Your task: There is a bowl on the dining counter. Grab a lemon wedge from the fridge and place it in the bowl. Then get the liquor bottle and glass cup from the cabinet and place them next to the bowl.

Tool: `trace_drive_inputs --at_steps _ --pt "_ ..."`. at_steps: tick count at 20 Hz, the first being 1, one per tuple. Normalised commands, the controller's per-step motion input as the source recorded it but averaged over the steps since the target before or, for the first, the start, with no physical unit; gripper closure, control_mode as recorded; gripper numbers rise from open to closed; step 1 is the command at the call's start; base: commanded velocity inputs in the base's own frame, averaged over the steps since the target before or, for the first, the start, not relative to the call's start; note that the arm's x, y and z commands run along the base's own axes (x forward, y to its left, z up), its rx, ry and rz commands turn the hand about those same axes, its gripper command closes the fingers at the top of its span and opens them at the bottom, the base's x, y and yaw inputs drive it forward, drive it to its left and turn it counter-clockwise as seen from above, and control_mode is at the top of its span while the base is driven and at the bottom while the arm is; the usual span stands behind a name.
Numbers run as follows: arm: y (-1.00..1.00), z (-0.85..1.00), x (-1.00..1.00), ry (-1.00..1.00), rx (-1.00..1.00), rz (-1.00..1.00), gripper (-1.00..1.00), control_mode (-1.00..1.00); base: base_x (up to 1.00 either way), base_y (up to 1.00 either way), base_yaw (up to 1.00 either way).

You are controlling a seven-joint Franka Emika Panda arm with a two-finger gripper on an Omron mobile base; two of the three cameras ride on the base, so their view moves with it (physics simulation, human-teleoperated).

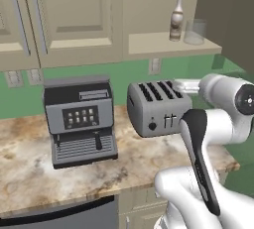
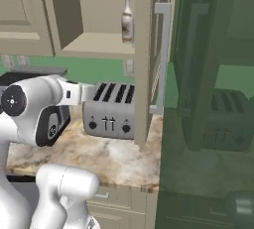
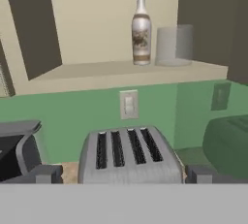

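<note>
The cabinet [image 3: 121,72] stands open above the counter. On its shelf the liquor bottle [image 3: 141,29], pale with a brown label, stands upright, and the clear glass cup [image 3: 173,46] sits just to its right. Both also appear at the upper right in the left base view: bottle [image 1: 175,20], cup [image 1: 195,32]. The right base view has the bottle [image 2: 127,21] at the shelf's right end. My gripper [image 3: 123,174] is open and empty, low over the toaster, well below and in front of the shelf. The bowl, lemon wedge, fridge and dining counter are out of view.
A grey toaster [image 1: 156,106] sits under the shelf, with a coffee machine [image 1: 79,119] to its left on the mottled stone counter [image 1: 30,173]. The cabinet's open door [image 2: 161,59] juts out to the right of the toaster. A wall outlet [image 3: 129,104] sits on the green backsplash.
</note>
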Motion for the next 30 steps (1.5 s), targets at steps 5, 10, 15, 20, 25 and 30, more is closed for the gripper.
trace_drive_inputs --at_steps 5,10,15,20,25,30 --pt "-0.12 0.76 0.18 -0.13 0.01 -0.06 -1.0 -1.0 0.0 0.0 0.0" --pt "-0.23 0.85 0.29 0.0 0.02 -0.04 -1.0 -1.0 0.0 0.0 0.0" --pt "-0.24 0.62 0.32 0.0 0.0 -0.05 -1.0 -1.0 0.0 0.0 0.0" --pt "-0.04 0.05 0.11 0.0 0.0 0.0 -1.0 -1.0 0.0 0.0 0.0" --pt "0.0 0.0 0.32 0.0 0.0 0.0 -1.0 -1.0 0.0 0.0 0.0" --pt "-0.02 0.0 0.46 0.0 0.0 0.01 -1.0 -1.0 0.0 0.0 0.0"
